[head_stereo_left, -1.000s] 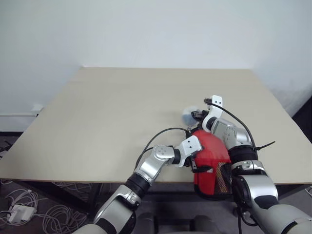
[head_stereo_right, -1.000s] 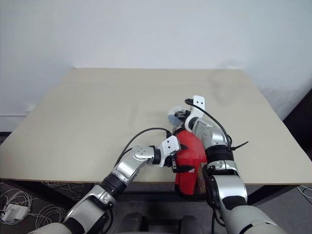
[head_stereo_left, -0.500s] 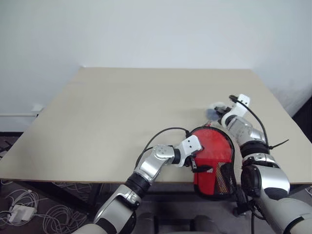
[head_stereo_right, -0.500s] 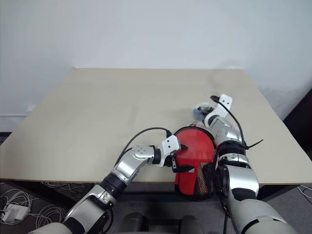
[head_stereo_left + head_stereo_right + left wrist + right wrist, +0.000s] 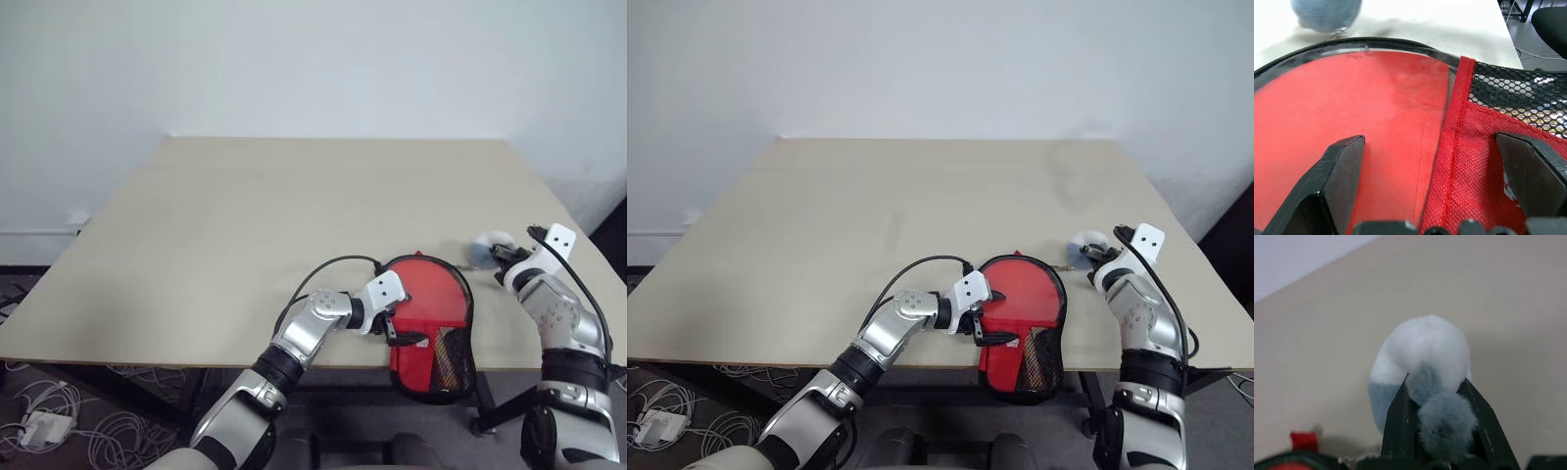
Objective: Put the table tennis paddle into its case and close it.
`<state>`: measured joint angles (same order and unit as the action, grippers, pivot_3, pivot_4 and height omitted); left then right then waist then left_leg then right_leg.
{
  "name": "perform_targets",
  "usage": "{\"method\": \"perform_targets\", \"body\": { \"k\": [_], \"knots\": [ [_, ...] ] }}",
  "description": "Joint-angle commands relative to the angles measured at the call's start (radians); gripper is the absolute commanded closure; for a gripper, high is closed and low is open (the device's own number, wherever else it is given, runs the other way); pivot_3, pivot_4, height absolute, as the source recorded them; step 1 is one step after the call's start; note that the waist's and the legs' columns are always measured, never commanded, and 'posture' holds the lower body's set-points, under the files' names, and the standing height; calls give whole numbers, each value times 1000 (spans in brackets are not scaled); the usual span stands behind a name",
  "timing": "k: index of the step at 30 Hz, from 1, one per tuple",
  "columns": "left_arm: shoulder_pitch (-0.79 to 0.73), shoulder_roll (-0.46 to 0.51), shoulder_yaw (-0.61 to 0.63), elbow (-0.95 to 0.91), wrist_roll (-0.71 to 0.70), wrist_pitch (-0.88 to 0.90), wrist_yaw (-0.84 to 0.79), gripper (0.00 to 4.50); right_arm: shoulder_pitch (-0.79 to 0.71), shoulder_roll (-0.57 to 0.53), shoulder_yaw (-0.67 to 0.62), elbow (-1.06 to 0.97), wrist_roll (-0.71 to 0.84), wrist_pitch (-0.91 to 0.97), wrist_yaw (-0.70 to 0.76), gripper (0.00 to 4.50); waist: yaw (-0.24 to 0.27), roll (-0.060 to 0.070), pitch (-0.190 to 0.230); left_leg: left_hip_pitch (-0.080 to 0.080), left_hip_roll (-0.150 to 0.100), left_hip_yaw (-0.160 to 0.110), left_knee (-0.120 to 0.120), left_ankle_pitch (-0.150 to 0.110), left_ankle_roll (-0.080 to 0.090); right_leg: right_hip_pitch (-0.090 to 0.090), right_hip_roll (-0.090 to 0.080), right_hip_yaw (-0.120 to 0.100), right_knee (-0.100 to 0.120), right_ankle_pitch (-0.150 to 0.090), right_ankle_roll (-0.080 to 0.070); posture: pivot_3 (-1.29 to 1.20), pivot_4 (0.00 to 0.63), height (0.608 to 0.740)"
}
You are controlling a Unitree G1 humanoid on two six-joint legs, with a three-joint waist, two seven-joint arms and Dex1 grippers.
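Observation:
The red case (image 5: 423, 354) lies at the table's near edge, its narrow mesh end hanging over. Behind its clear panel shows the smooth red face of the table tennis paddle (image 5: 1352, 98); the handle is hidden. My left gripper (image 5: 1427, 147) is open, its fingers (image 5: 1332, 181) spread over the case's top side. To the right of the case, my right gripper (image 5: 502, 257) is shut on a whitish-grey fluffy lump (image 5: 1422, 357). That lump sits just off the case's black rim.
The beige table (image 5: 245, 225) stretches far and left of the case. Its right edge runs close beside my right arm. A white wall stands behind, and cables lie on the floor at the lower left.
My right arm has swung from over the case to its right, carrying the fluffy lump along. The case's top is now uncovered. The left arm has stayed put.

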<state>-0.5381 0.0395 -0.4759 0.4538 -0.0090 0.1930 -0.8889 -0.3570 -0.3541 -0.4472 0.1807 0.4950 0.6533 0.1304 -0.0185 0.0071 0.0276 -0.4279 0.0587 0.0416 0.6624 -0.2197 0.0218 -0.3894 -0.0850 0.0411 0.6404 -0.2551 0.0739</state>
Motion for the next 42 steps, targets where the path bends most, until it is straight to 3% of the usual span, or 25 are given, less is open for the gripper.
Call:
{"method": "perform_targets", "body": {
  "k": [1, 11, 19, 37, 42],
  "knots": [
    [20, 4, -29, 61, 29, 46, -14, 0, 59, -42, -61, -175, 40, 63, -25, 4428, 1, 0, 0, 0, 0, 0, 0, 0, 0, 0, 0, 0, 0, 0, 0, 0, 0, 728],
    [11, -6, -34, 84, 31, 48, -30, 0, 440, -17, -141, -623, 231, 224, 6, 4428, 9, 0, -1, 0, 0, 0, 0, -1, 1, 1, 0, 0, -1, -2, -2, 0, 0, 728],
    [-2, -15, -31, 104, 28, 57, -46, 0, 799, -38, -114, -893, 356, 200, 193, 4428, 18, -3, -3, 0, 0, -1, 0, -1, 1, 0, 0, 0, -1, -3, -1, 0, 0, 728],
    [-22, -34, -32, 148, 26, 69, -80, 0, 1349, -151, -153, -1090, 371, 53, 539, 4431, 23, -8, -20, 2, 1, -1, 1, -8, -3, 0, -1, -2, -4, -9, 3, 0, 0, 728],
    [-20, -39, -32, 145, 25, 79, -84, 0, 1351, -138, -160, -1104, 415, 0, 529, 4432, 23, -11, -21, 2, 1, -1, 1, -9, -3, 0, -2, -2, -5, -9, 3, 0, 0, 728]
  ]
}}
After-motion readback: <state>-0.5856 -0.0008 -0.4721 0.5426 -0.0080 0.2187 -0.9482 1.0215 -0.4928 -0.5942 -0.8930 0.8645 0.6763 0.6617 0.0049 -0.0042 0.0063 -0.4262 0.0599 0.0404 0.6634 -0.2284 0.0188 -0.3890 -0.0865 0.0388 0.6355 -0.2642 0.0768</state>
